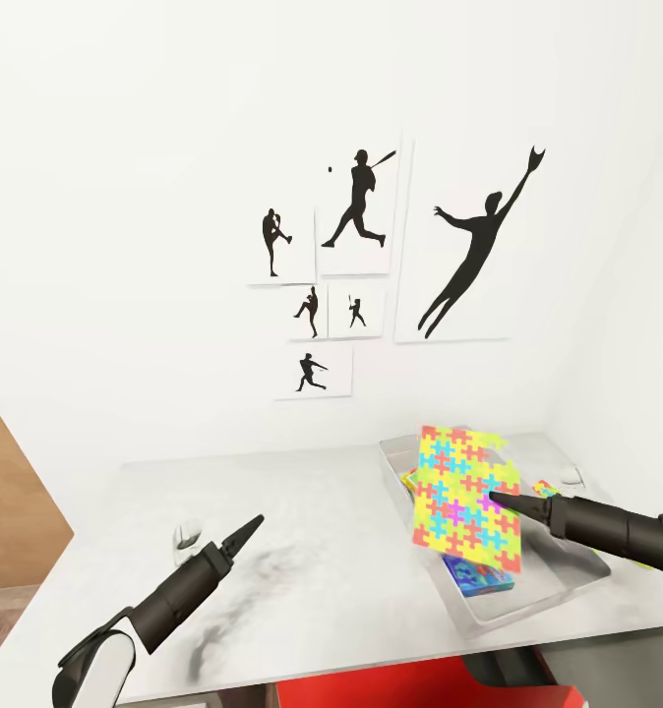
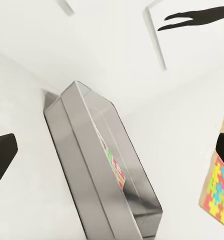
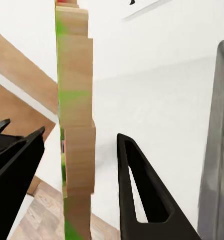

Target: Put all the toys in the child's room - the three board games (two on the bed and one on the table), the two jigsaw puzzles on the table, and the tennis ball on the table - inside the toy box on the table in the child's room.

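A multicoloured jigsaw puzzle [image 1: 459, 492] stands on edge, tilted, over the grey toy box [image 1: 568, 590] at the table's [image 1: 322, 531] right end. My right gripper [image 1: 497, 500] straddles it; the right wrist view shows the puzzle's edge [image 3: 77, 140] between the spread fingers [image 3: 141, 200], with a gap on each side. Inside the box lie a light blue board game [image 1: 481, 578] and a yellow one [image 1: 410, 480]. My left gripper [image 1: 256, 523] hovers open over the table's middle, holding nothing. The left wrist view shows the toy box [image 2: 87, 165] and the puzzle [image 2: 219, 192]. The tennis ball and bed are out of view.
Another colourful flat piece [image 1: 546, 488] lies beyond my right arm. Small white objects sit at the table's left [image 1: 186, 539] and far right [image 1: 572, 478]. A red chair [image 1: 391, 688] is below the front edge. Silhouette pictures [image 1: 361, 211] hang on the wall.
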{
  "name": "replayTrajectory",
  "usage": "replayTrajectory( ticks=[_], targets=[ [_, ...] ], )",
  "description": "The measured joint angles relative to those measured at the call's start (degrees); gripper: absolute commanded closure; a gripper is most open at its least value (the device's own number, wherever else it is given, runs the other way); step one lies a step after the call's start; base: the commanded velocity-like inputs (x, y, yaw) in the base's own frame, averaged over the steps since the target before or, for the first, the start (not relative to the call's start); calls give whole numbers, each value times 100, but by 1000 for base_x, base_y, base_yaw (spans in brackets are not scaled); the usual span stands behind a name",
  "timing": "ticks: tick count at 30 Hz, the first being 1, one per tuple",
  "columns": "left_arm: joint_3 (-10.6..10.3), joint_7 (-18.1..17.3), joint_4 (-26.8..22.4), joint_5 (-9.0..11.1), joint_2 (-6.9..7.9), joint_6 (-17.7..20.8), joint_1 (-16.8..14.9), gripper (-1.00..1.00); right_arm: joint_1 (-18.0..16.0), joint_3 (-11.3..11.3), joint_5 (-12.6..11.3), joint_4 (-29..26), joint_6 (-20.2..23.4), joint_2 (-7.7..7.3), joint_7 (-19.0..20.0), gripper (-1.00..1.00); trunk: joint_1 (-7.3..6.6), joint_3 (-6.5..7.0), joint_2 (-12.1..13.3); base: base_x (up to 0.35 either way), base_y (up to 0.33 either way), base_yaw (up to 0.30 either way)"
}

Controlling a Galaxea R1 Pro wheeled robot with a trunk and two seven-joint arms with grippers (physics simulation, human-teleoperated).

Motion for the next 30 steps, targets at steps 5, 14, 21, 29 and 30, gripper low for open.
replayTrajectory(
  ticks=[5,14,21,29,30],
  targets=[
    [6,16,12,-9,3,0,-3,-100,-271,-31,-52,373,12,200,-711,100,0,0,1,0,0,0],
    [9,59,25,-19,5,0,-4,-100,-1047,-391,-81,1328,19,652,-1304,100,0,0,0,0,0,0],
    [10,77,32,-22,5,0,-4,-100,-1612,-752,-126,1938,21,1059,-2230,100,0,0,0,0,0,0],
    [10,80,34,-22,4,0,-4,-100,-1816,-996,-337,2010,19,1387,-2744,100,0,0,0,0,0,0],
    [10,81,34,-22,5,0,-4,-100,-1828,-1007,-347,1990,18,1405,-2823,100,0,0,0,0,0,0]
  ],
)
